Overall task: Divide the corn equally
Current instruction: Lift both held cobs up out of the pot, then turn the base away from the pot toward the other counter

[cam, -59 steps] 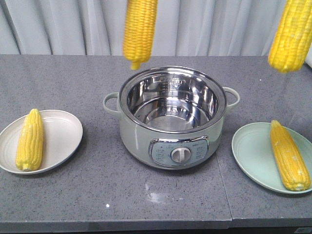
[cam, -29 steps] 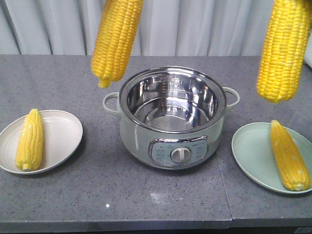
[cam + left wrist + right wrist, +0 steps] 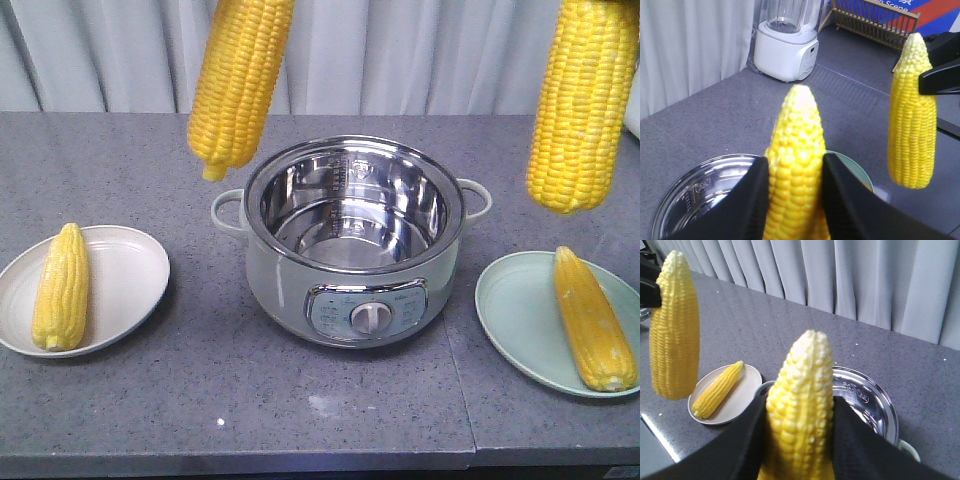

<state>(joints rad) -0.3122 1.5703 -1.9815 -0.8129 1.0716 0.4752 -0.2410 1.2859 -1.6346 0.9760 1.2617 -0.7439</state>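
Note:
Two corn cobs hang in the air, tips down. My left gripper point(image 3: 794, 164) is shut on one cob point(image 3: 240, 80), left of and above the steel pot point(image 3: 355, 240). My right gripper point(image 3: 799, 407) is shut on the other cob point(image 3: 582, 100), above the green plate point(image 3: 520, 320). Neither gripper shows in the front view. A third cob point(image 3: 60, 285) lies on the white plate point(image 3: 125, 275) at the left. A fourth cob point(image 3: 595, 320) lies on the green plate. The pot holds nothing.
A white blender point(image 3: 787, 45) and a wooden dish rack point(image 3: 875, 20) stand at the table's far side in the left wrist view. Grey curtains hang behind the table. The pot has side handles point(image 3: 228, 212) and a front dial point(image 3: 370, 318).
Over the last second both held cobs came lower in the front view, and the left one shifted left of the pot. Since half a second ago they have hardly moved.

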